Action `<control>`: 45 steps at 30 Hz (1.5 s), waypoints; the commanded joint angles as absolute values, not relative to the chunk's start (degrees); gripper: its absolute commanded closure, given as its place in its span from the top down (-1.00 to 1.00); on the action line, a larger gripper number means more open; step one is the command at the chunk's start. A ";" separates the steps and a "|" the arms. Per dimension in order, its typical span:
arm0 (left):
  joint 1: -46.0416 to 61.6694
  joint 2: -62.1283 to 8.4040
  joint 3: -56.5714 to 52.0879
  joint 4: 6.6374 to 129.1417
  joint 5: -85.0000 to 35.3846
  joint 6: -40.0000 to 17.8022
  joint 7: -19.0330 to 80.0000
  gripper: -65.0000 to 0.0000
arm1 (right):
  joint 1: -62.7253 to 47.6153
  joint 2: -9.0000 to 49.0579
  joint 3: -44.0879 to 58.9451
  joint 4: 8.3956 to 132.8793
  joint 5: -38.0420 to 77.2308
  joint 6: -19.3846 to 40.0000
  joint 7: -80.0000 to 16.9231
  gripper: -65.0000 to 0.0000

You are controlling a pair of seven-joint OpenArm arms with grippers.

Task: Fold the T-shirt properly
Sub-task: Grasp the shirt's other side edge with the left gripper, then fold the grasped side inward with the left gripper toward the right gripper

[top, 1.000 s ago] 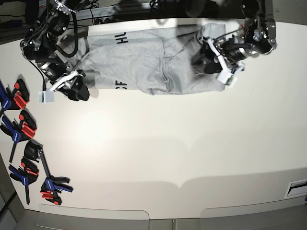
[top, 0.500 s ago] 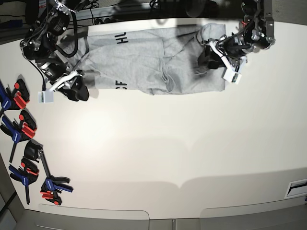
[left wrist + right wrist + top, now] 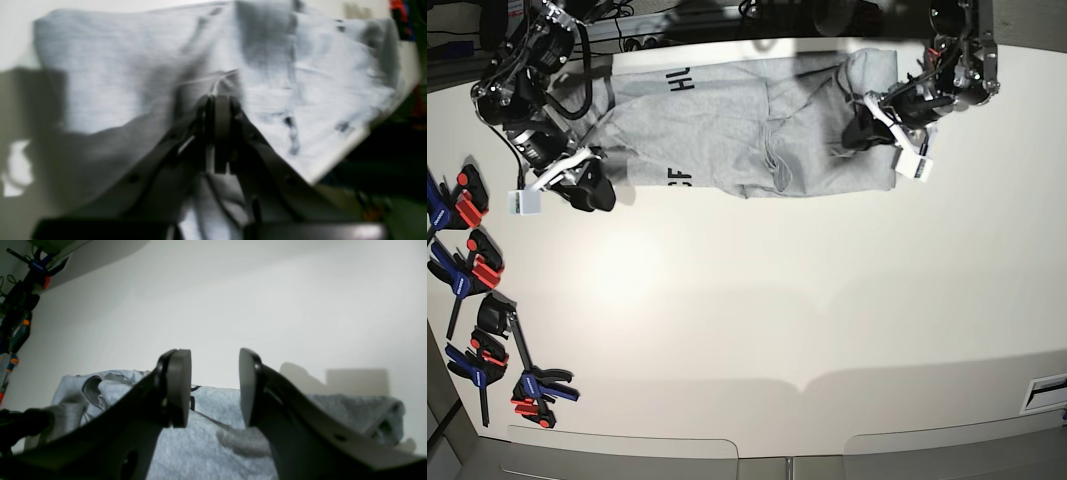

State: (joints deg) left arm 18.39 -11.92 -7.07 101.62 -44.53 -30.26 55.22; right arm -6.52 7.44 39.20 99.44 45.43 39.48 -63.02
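Left gripper [image 3: 864, 131]: jaws closed together, empty, above the large light heather-grey cotton T-shirt [image 3: 747, 125]; wrist view shows the dark fingers [image 3: 218, 133] meeting above a fold line of cloth, so it hovers over the shirt's end nearest its own arm.
Right gripper [image 3: 592, 185]: jaws parted about halfway, nothing between them; pads [image 3: 178, 386] stand apart with bare table showing through the gap, shirt cloth lying below and beyond them, not touched as far as I can tell.
T-shirt position: spread along the far edge of the pale matte table [image 3: 757, 320], partly folded, rumpled seam near its middle, black block lettering [image 3: 679, 80] visible toward the right gripper's end.
Long axis: runs straight from one gripper to the other, across the base view.
Key relation: left gripper is above the shirt, closed and empty; right gripper sits just off the shirt's opposite end, at the near corner beside the lettering.
Nearer arm: left, for the end it hovers over; right must reach in toward the shirt to catch its corner.
Judgement: next move likely a fold carried along the long axis.
Off to the side: blue-and-red clamps [image 3: 467, 270], well apart from the shirt.
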 commanded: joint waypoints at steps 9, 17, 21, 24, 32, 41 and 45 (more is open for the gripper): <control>21.30 -12.10 -7.01 106.91 -55.64 -38.83 60.45 -1.00 | -5.87 8.23 39.35 100.53 47.05 40.00 -61.71 -0.32; 21.76 -12.10 -6.33 107.00 -55.64 -38.83 60.90 -1.00 | -5.87 8.23 39.35 100.53 47.05 40.00 -61.69 -0.32; 21.69 -12.10 -1.98 107.00 -52.49 -38.87 59.83 -1.00 | -5.87 8.23 39.35 100.53 47.07 40.00 -61.69 -0.32; 21.19 -12.12 -0.36 106.98 -44.25 -38.50 55.90 -1.00 | -5.87 8.25 39.35 100.53 47.05 40.00 -61.71 -0.32; 19.22 -12.25 -0.36 107.00 -42.04 -33.85 55.48 -1.00 | -5.87 8.25 39.35 100.53 47.07 40.00 -61.67 -0.32; 18.57 -12.29 -0.38 106.98 -35.90 -33.82 55.29 -1.00 | -5.89 8.23 39.35 100.53 47.07 40.00 -61.71 -0.32; 18.06 -12.29 -0.38 106.98 -34.26 -31.05 55.24 -1.00 | -5.87 8.23 39.35 100.53 47.07 40.00 -61.73 -0.32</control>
State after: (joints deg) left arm 18.50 -12.21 -0.32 105.89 -33.56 -30.52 56.14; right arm -6.52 7.46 39.22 99.44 45.43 39.48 -63.02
